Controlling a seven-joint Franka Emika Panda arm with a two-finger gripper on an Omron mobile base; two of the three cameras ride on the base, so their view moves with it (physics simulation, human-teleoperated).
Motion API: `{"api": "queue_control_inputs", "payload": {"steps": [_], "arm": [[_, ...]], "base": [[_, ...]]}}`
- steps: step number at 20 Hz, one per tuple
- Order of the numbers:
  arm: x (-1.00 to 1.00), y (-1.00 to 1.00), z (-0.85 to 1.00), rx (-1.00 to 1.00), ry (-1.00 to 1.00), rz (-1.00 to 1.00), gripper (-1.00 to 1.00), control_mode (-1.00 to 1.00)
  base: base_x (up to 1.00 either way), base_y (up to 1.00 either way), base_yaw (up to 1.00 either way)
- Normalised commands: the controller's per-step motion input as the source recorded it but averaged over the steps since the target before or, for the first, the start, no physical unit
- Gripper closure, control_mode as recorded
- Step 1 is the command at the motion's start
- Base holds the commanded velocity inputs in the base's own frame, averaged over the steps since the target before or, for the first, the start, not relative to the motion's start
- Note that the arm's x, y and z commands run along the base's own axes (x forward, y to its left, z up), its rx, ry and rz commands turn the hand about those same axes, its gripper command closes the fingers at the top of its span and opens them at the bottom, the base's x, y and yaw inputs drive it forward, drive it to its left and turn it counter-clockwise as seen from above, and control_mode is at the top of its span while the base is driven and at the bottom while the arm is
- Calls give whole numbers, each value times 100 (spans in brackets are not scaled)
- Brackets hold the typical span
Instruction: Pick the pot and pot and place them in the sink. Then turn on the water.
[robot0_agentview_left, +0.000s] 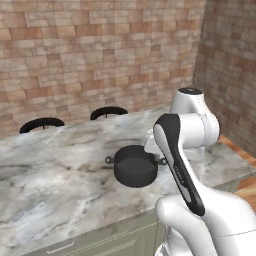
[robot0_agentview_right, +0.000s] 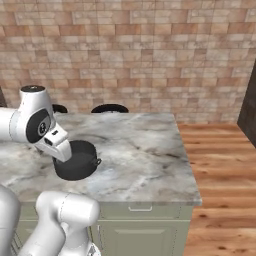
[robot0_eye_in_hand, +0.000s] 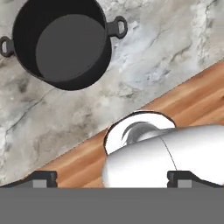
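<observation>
Gripper (robot0_eye_in_hand: 112, 177) fingertips sit wide apart and empty, with the black pot (robot0_eye_in_hand: 61, 41) at eleven o'clock looking rigid, heavy, best pinched by its rim

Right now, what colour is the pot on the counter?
Matte black, inside and outside; the pot shows best in the hand view, on the grey-veined marble counter.

The marble surface (robot0_agentview_left: 60, 170) and the black pot (robot0_agentview_left: 135, 166) are seen from behind the arm in both base views, from left and right, facing the brick wall (robot0_agentview_left: 100, 50). The pot is viewed closely from above in the hand view.
</observation>
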Motion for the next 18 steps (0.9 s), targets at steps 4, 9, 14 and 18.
{"api": "queue_control_inputs", "payload": {"steps": [4,9,14,18], "arm": [[53,-15,-21,0,-1,-24,-100,-100],[56,-38,-25,0,0,-2,-100,-100],[55,-13,-47,0,0,0,-100,-100],[9,0,-54,0,0,0,-100,-100]], "base": [[0,0,0],[0,0,0],[0,0,0],[0,0,0]]}}
